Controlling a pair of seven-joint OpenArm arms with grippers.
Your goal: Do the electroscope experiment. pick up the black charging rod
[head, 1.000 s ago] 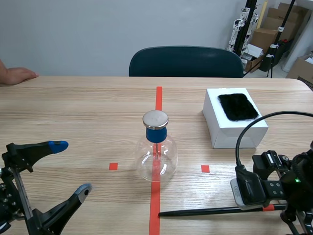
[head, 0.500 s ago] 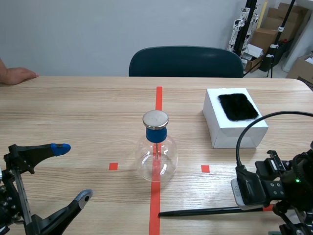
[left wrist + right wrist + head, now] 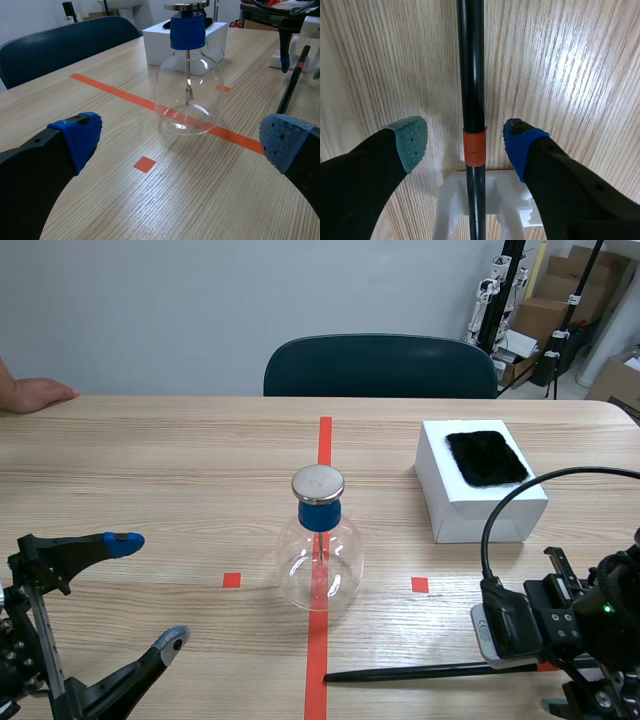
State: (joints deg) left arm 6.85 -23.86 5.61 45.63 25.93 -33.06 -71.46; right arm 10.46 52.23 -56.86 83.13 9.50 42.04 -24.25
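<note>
**Close squarely on the rod at its orange band**

The black rod (image 3: 420, 673) lies flat on the table (image 3: 160, 460), at about 5 o'clock from the glass flask (image 3: 320, 560). Its long free end points toward the red centre line, and its other end runs under the right arm. In the right wrist view that end rests in a small white stand (image 3: 492, 202), with an orange band (image 3: 474, 147) just ahead of it.

The right gripper (image 3: 465, 142) is half open and holds nothing. One pad stands on each side of the rod level with the band, and both are clear of it. The blue pad sits somewhat nearer the rod than the green one. A closing squeeze would probably push the rod sideways before it pinches, so centring first looks wise.

Then lift straight up off the stand. The grip sits near one end, so the free tip may droop or swing, and it should be kept away from the flask.

The left gripper (image 3: 180, 140) waits at 8 o'clock from the flask, fully open and empty. A white box (image 3: 478, 495) topped with a black fur pad (image 3: 487, 457) stands at 2 o'clock from the flask.
</note>
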